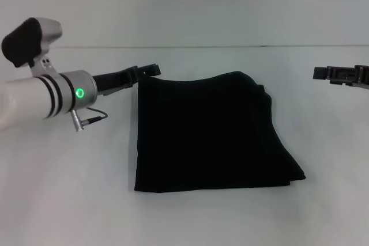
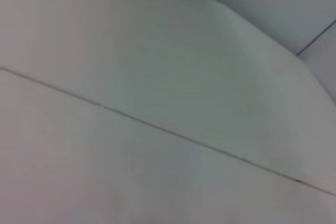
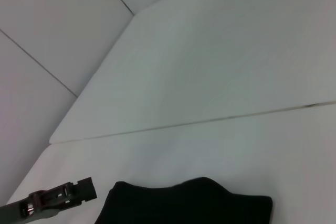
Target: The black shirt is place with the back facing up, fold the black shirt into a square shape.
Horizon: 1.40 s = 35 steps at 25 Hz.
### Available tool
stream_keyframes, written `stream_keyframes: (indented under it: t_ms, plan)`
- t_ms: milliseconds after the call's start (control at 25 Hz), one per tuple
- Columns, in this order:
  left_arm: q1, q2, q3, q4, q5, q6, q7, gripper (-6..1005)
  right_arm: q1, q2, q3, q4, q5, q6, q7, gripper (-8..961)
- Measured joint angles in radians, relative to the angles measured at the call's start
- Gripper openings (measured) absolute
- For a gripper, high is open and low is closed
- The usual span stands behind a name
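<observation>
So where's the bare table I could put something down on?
Bare table lies near of and left of the black shirt, and right of it below the right hand. It is tightest at the shirt's far left corner, where the left hand sits.

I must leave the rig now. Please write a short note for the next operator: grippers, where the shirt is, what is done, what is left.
Left gripper: beside the far left corner of the black shirt, not holding it, as far as the head view shows.
Right gripper: far to the right, clear of the shirt, holding nothing.
Shirt: lies partly folded on the white table, roughly square, though the right edge slants.
Done: folding looks partly complete.
Left: finish folding, perhaps straighten the right edge, then park both arms.
</observation>
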Motion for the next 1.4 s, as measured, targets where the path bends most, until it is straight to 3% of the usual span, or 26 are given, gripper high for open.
stream_keyframes:
  t_ms: [360,920,1120,1240,1400]
  plan:
    - [-0.005,-0.029,0.054,0.0,0.0,-0.056,-0.005,949,-0.015,-0.001,-0.005,0.0,-0.004,0.011,-0.004,746]
    - [-0.016,-0.03,0.08,-0.009,0.0,-0.055,0.002,948,-0.017,-0.004,-0.007,0.0,-0.004,0.025,-0.006,690]
    - [-0.012,-0.036,0.082,-0.002,-0.004,-0.059,0.015,804,-0.017,-0.003,-0.007,0.0,-0.004,0.03,-0.012,680]
    - [-0.012,-0.037,0.079,0.001,-0.007,-0.064,0.016,607,-0.018,-0.001,-0.008,0.0,-0.005,0.035,-0.014,680]
    - [-0.013,-0.038,0.079,0.007,-0.007,-0.066,0.016,421,-0.018,0.0,-0.009,0.0,-0.006,0.041,-0.014,681]
